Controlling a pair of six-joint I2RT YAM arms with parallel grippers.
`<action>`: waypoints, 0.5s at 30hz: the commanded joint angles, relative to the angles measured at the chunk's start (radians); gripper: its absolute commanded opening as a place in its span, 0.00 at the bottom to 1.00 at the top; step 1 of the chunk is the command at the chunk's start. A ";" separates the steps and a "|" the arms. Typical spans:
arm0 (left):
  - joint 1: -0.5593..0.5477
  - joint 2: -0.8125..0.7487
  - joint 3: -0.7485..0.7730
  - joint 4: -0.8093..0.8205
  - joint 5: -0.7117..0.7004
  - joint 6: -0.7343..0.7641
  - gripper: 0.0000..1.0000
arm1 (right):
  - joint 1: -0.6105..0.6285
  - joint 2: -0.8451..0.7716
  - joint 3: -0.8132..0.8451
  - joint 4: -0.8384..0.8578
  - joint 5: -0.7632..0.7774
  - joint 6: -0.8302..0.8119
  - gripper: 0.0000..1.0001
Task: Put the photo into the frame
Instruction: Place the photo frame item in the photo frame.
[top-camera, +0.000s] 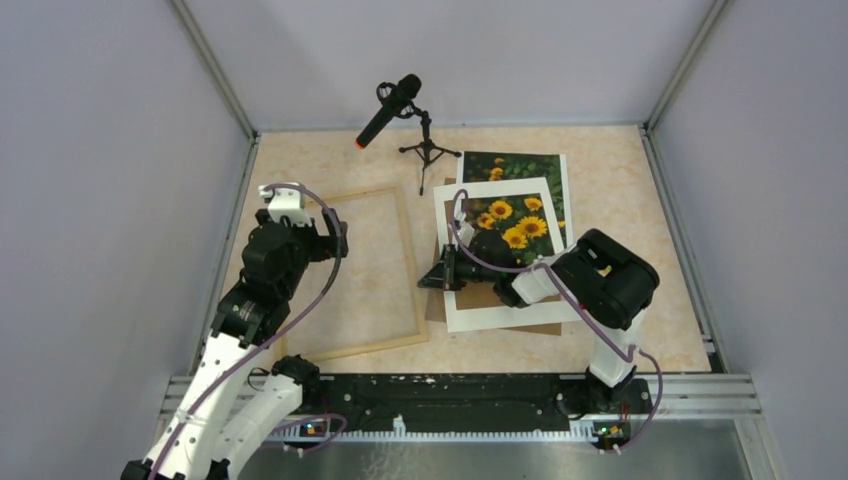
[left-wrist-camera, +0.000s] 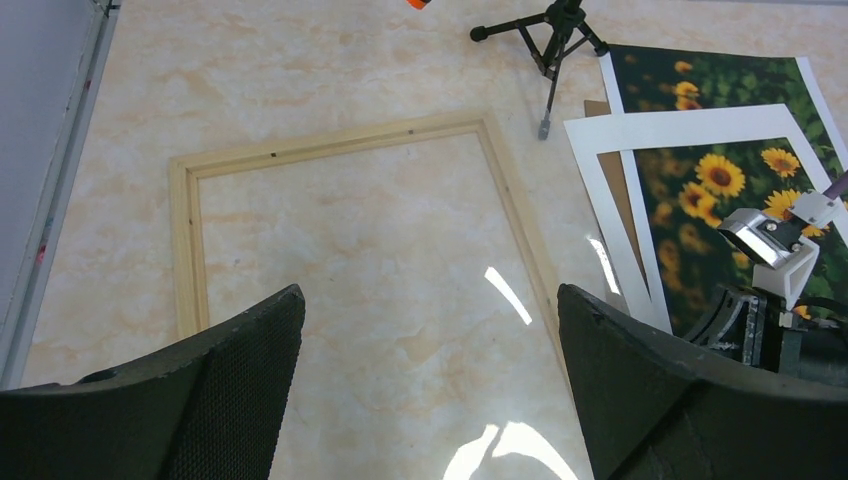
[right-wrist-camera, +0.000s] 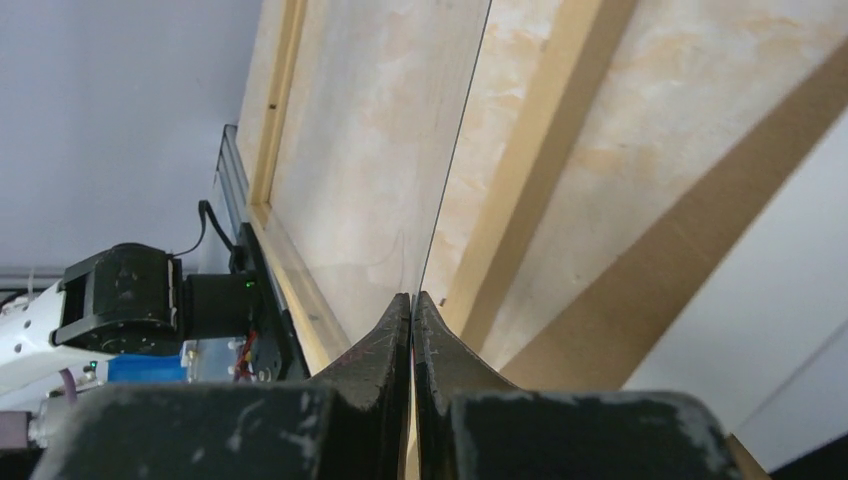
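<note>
- While the photo (top-camera: 520, 168) lies flat at the far right of the desk (top-camera: 620, 200), its near part is covered by a white mat (top-camera: 500, 313), and yellow sunflowers show through the mat's window.
- Beyond the mat's far edge, a strip of the print with dark leaves and a narrow white border stays uncovered.
- Under the mat and print lies a brown backing board (left-wrist-camera: 622, 195), seen as a brown band inside the window's left side and poking out along the mat's left and near edges.
- At the mat's left edge, the right end effector (top-camera: 432, 278) sits low, pointing left toward the frame.
- From the right wrist view, its fingers are pressed together tip to tip; a thin dark line runs away from the tips, and whether something thin is caught between them cannot be told.
- Left of the stack, just beside it, the frame (left-wrist-camera: 340, 140) lies flat on the desk, with a clear sheet over the marbled desk surface inside its light wooden strips.
- Above the frame's left part, the left end effector (left-wrist-camera: 430, 300) hangs with its fingers spread wide, holding nothing.
- Farther back, a microphone (top-camera: 395, 105) stands on a small black tripod (top-camera: 428, 150), just beyond the photo's far left corner.
</note>
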 joint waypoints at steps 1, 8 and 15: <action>-0.002 0.002 -0.004 0.045 -0.015 -0.015 0.99 | 0.023 0.022 0.018 0.188 -0.041 -0.053 0.00; -0.001 0.006 -0.003 0.043 -0.021 -0.018 0.99 | 0.051 0.049 0.029 0.297 -0.059 -0.049 0.00; -0.002 0.003 -0.004 0.045 -0.024 -0.020 0.99 | 0.052 0.082 0.051 0.331 -0.060 -0.014 0.00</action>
